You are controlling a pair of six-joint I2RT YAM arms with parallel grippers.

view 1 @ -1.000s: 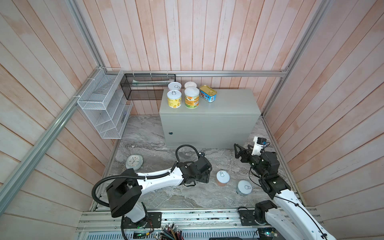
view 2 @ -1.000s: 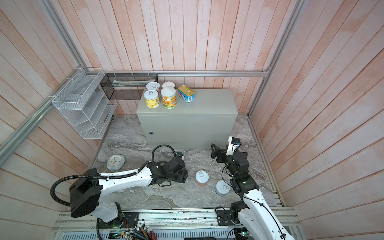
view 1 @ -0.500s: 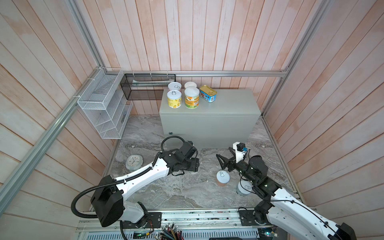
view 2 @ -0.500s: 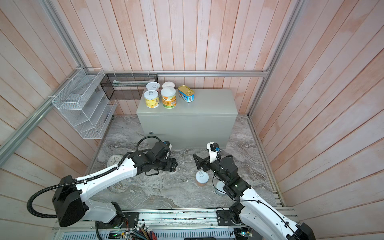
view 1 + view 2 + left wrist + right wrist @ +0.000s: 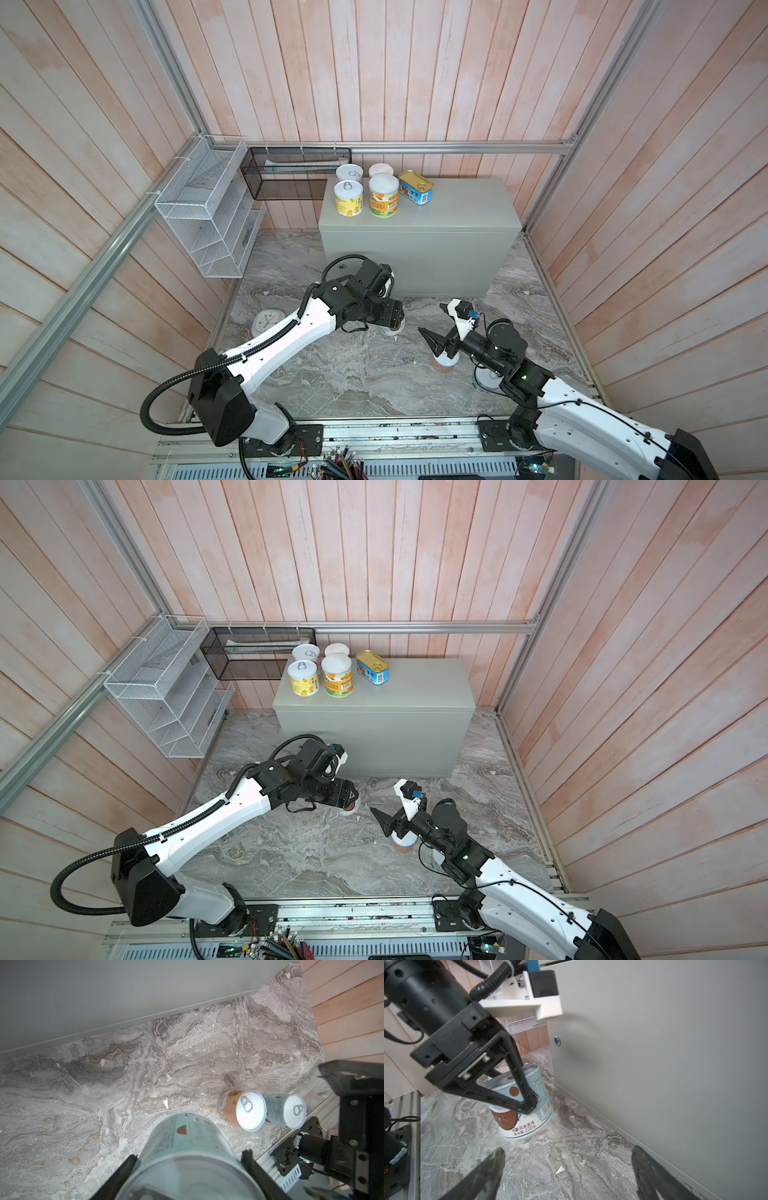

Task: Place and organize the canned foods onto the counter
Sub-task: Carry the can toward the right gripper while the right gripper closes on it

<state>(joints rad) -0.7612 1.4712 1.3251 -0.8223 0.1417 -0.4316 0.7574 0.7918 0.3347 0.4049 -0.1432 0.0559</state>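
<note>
Left gripper [image 5: 190, 1155] snug around the pale-blue can [image 5: 527, 1124], held well above the marble [image 5: 467, 1147]; right gripper [image 5: 568, 1150] wide, empty.

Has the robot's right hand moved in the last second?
Yes. The right hand has swung left, away from the front right corner of the counter, and now hangs open by the pink can.

Four cans [image 5: 384, 198] crowd the left rear corner of the cabinet [image 5: 436, 253] top, with a tin [image 5: 416, 193] just right of them. Above the tabletop [image 5: 353, 382] before the cabinet, the left gripper holds a lone can [image 5: 527, 1124]. Paired cans [image 5: 251, 1110] sit side by side farther right, and a clock [image 5: 268, 321] lies to the left.
</note>
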